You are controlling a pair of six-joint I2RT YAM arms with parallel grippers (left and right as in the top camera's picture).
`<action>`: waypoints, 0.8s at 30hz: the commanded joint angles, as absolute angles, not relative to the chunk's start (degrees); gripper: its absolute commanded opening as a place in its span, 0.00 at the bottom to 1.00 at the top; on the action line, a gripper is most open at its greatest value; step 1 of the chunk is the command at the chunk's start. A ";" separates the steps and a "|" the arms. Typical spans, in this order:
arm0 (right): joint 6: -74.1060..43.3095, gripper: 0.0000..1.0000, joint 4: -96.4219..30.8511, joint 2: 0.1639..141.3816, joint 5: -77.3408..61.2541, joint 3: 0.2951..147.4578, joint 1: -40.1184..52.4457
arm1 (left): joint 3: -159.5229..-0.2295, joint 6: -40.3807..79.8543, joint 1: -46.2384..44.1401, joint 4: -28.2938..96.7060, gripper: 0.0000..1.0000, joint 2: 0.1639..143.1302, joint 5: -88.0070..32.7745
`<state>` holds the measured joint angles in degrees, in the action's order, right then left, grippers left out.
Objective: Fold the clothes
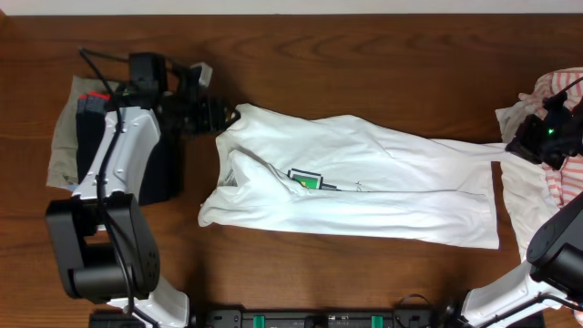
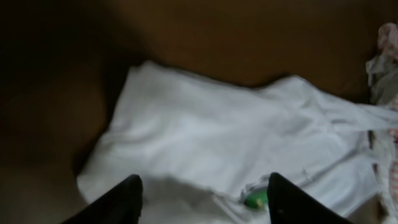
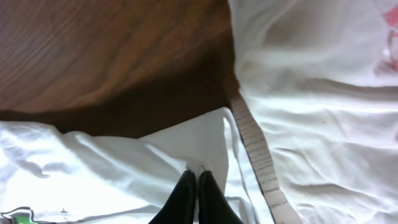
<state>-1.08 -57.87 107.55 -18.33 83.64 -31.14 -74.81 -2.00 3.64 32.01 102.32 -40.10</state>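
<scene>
A plain white shirt (image 1: 364, 178) lies spread across the middle of the table, with its green-and-black square print (image 1: 310, 179) near the left. My left gripper (image 1: 221, 116) is open at the shirt's far left corner. In the left wrist view its fingers (image 2: 205, 190) stand wide apart over the white fabric (image 2: 205, 130), with the print (image 2: 255, 199) beside the right finger. My right gripper (image 1: 521, 146) is at the shirt's right end. In the right wrist view it (image 3: 197, 174) is shut on a fold of the shirt (image 3: 124, 174).
A white orange-striped garment (image 1: 557, 89) is heaped at the right edge, over another white garment (image 1: 528, 205) with a strip of bare wood beside it in the right wrist view (image 3: 255, 149). A dark stack (image 1: 137, 173) on grey cloth (image 1: 62, 146) sits at the left. Bare wood (image 1: 364, 55) lies behind.
</scene>
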 commanded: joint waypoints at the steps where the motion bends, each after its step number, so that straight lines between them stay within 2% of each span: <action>1: -1.65 0.03 -57.93 105.86 -19.77 83.99 -30.06 | -75.29 1.13 2.83 26.13 0.69 103.46 -35.03; 7: -1.65 0.03 -58.08 105.86 -19.75 83.99 -29.54 | -75.31 5.23 2.81 17.39 0.71 109.49 -35.20; 20: -1.65 0.03 -58.35 105.86 -19.75 83.99 -29.50 | -77.32 9.43 2.66 6.90 0.68 123.20 -45.84; 22: -1.65 0.03 -58.35 105.86 -19.75 83.99 -29.50 | -77.84 10.22 2.42 6.94 0.63 123.85 -47.44; 24: -1.65 0.03 -58.35 105.86 -19.75 83.99 -29.50 | -77.89 10.22 2.00 7.20 0.48 123.90 -49.21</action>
<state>-1.06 -58.26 107.53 -18.90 83.64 -30.46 -76.47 9.21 2.57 7.07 123.00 -44.77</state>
